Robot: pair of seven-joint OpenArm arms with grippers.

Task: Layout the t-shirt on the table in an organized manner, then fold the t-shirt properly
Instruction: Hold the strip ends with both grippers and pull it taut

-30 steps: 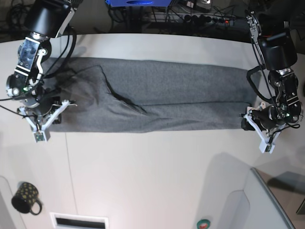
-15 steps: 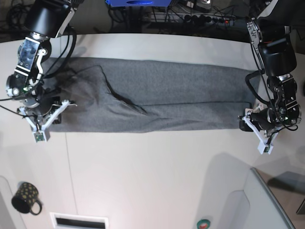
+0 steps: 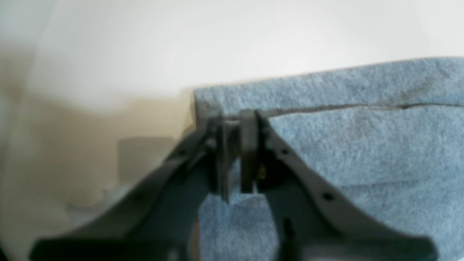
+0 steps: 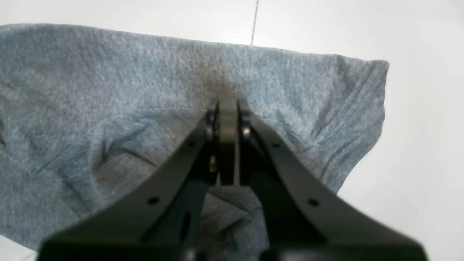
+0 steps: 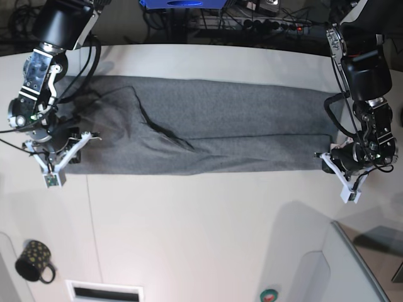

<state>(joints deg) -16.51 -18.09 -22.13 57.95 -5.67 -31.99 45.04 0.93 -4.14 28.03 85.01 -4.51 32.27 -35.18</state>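
Note:
The grey t-shirt [image 5: 220, 135] lies folded into a long band across the white table [image 5: 208, 226]. In the base view my left gripper [image 5: 325, 162] sits at the band's right end, on the near corner. The left wrist view shows that gripper [image 3: 235, 121] closing on the edge of the t-shirt [image 3: 362, 145], where a folded layer meets the corner. My right gripper [image 5: 74, 153] is at the band's left end. Seen from the right wrist, it [image 4: 227, 103] is shut on the t-shirt [image 4: 108, 90], and creases run toward its tips.
A dark patterned mug [image 5: 34, 261] stands near the front left edge. A raised white panel [image 5: 352, 270] fills the front right corner, with a small green button [image 5: 269, 294] beside it. A slot [image 5: 104, 291] is at the front, and cables lie behind the table.
My left gripper has stayed at the shirt's right corner and its jaws are closing on the edge. The right arm and the shirt have stayed put.

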